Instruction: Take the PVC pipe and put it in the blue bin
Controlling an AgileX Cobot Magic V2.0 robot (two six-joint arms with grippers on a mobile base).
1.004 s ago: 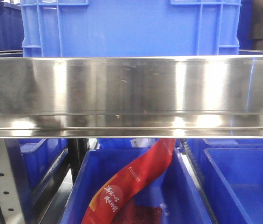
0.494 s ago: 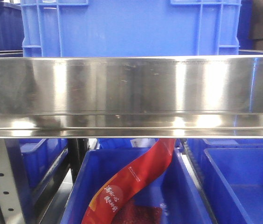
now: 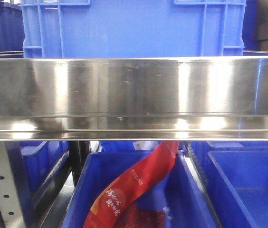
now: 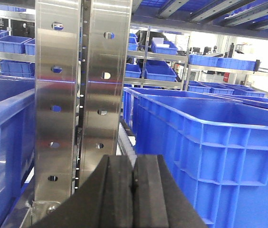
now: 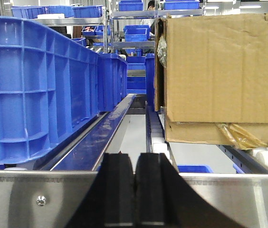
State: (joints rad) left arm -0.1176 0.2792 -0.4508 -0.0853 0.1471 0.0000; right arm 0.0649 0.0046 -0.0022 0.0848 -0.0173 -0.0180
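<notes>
Pretty much nothing is seen to change across the last second in the front view: the brushed stainless steel shelf rail point(image 3: 134, 95), the big blue plastic crate point(image 3: 134, 28) above it and the red printed banner strip point(image 3: 134, 187) drooping into the lower blue plastic bin point(image 3: 181, 199) are all framed exactly as before, so no progress on the task can be read from it. No PVC pipe is spotted in any view, so where it lies can't be told. The left gripper point(image 4: 133, 190) is shown with its black fingers point(image 4: 148, 190) pressed together on nothing, facing a perforated steel upright point(image 4: 72, 95); same for the right gripper point(image 5: 134, 190), pointed down a roller lane past one brown cardboard box point(image 5: 219, 71). Counted up: two grippers, one box, one banner, zero pipes, and blue bins by the dozen.
</notes>
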